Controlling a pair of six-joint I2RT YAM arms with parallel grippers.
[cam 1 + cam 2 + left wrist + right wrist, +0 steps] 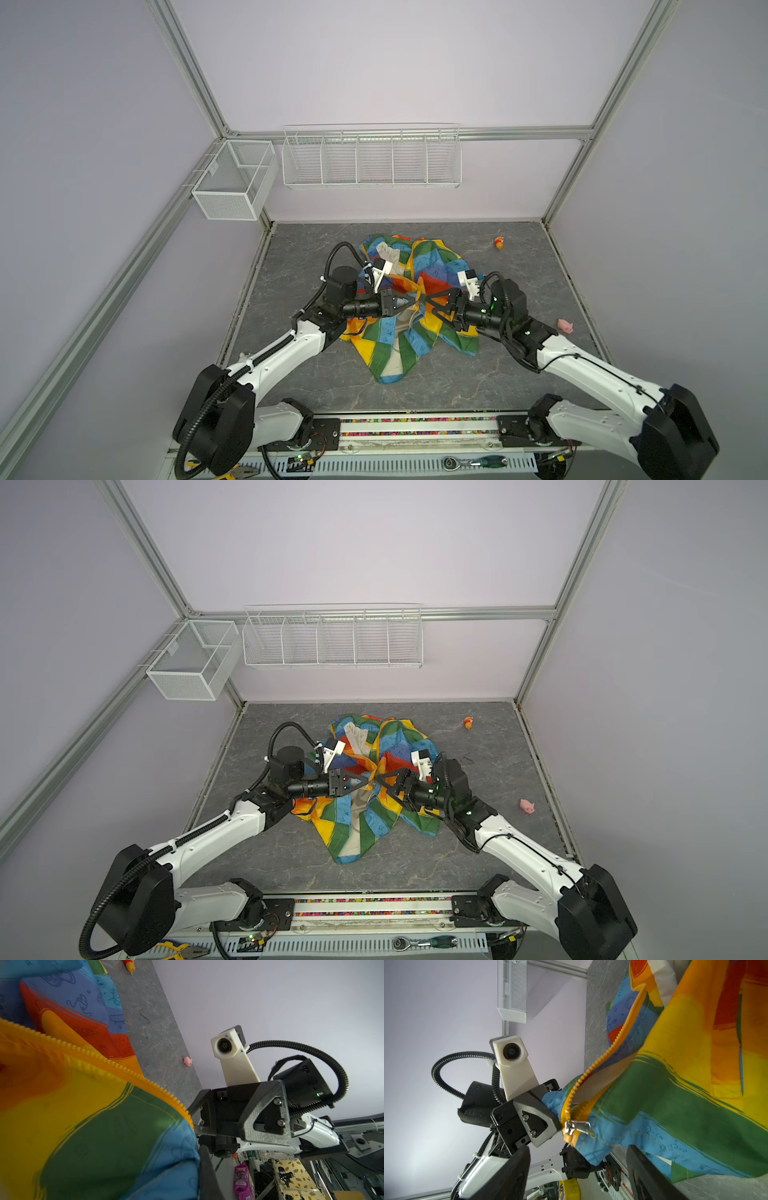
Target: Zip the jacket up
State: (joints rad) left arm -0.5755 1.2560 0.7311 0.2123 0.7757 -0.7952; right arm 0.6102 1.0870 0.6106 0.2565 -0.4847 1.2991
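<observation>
Your thin rainbow-striped fabric jacket (415, 345) lies crumpled in the middle of the grey marbled bench (332, 386). In both top views the two grippers meet tip to tip above its middle folds.

Your left gripper (417, 300) is closed tight, pinching the blue corner of the jacket at the end of the orange-yellow toothed zipper strip (615, 1046). The small silver metal slider (572, 1127) sits on that strip just beside the left gripper's fingertip.

Your right gripper (431, 305) has its fingers spread wide and clamps nothing. In the right wrist view the toothed edge of the strip ends between those fingers. In the right wrist view a blue and green fold hangs against one black finger (648, 1174). You cannot tell whether the strip itself touches either finger.

A small pink pig toy (565, 326) lies well apart on the right of the bench, and a small orange-yellow toy figure (499, 242) sits near the far right corner. A white mesh basket (232, 183) and a white wire rack (370, 158) hang on the back walls.
</observation>
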